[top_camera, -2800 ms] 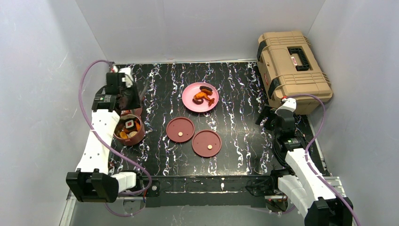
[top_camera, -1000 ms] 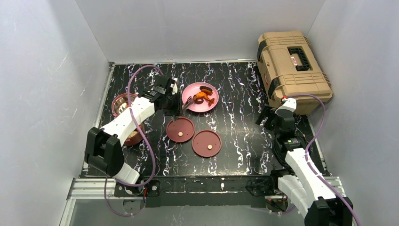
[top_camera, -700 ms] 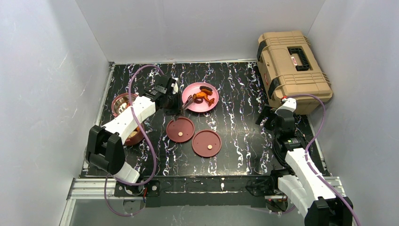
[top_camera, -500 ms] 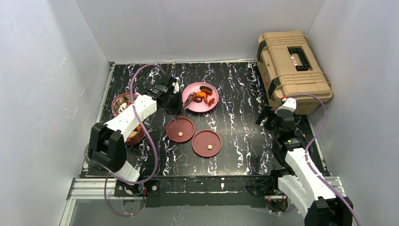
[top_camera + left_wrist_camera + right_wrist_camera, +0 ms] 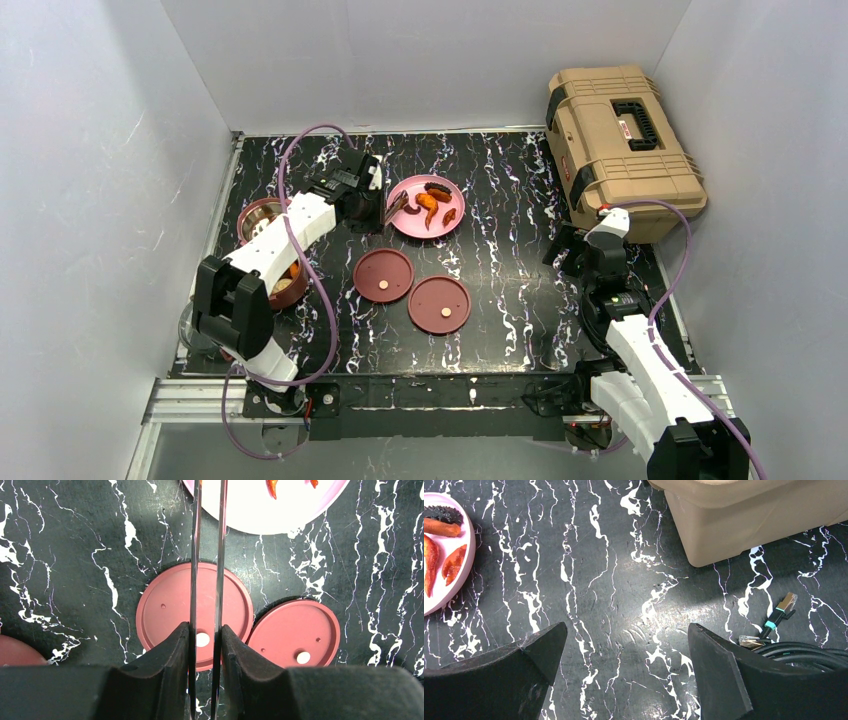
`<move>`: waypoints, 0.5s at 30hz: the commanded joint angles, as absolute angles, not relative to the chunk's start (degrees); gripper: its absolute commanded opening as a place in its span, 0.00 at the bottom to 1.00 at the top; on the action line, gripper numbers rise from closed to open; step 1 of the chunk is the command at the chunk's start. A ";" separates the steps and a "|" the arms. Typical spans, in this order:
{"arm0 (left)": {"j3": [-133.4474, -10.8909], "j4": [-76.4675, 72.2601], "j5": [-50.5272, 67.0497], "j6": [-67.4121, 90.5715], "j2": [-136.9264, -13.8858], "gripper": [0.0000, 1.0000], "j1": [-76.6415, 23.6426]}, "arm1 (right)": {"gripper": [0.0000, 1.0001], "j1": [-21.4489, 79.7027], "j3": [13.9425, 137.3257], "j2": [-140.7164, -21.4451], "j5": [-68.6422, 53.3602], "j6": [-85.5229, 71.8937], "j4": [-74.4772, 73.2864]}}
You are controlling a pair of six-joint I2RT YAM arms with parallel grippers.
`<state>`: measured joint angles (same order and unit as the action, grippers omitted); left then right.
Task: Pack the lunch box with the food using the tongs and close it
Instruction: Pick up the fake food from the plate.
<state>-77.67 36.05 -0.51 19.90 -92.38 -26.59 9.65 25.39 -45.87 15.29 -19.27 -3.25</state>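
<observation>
Meanwhile, the left pincer (image 5: 205, 647) was clamped on the tongs (image 5: 194, 555) — its two dark fingers (image 5: 170, 665) pressed the slim metal arms toward each other, with only a narrow gap between the blades. The tongs ran from the pincer to the pink plate (image 5: 441, 230), and their far ends reached the plate's left rim. Whether they touched the plate or pinched anything could not be told, since the wrist view cut them off at its top edge.

On the plate lay the food (image 5: 428, 205): several orange-red strips, with one dark brown piece at the plate's far side.

The lunch box (image 5: 383, 262) was in separate parts. The far bowl (image 5: 255, 213) stood well to the left of the plate, partly hidden by the left arm. The near bowl (image 5: 292, 292) stood left of the plate too, closer to the arm bases, with food pieces inside. The first lid (image 5: 383, 285) lay flat just in front of the plate, directly beneath the tongs in the wrist view. The second lid (image 5: 439, 305) lay close beside it, farther from the plate, and each showed a pale centre dot.

The right pincer (image 5: 624, 655) hung with its jaws spread wide over the black marbled tabletop (image 5: 614, 580), to the right of the plate. The tan toolbox (image 5: 620, 140) sat well to the plate's right — near it, a cable connector (image 5: 785, 605) lay on the tabletop.
</observation>
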 commanded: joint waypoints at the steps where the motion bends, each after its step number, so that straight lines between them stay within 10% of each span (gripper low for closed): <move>1: -80.01 37.54 -0.78 19.56 -91.28 0.18 -26.81 | 1.00 9.57 26.10 -46.13 15.51 -19.25 -1.24; 15: -81.94 37.78 0.00 19.19 -94.21 0.26 -26.82 | 1.00 9.58 26.10 -46.49 15.29 -19.34 -0.97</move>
<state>-79.85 36.49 -0.38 19.97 -93.12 -26.61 9.65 25.39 -46.50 15.03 -19.29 -3.20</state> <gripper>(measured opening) 0.263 1.000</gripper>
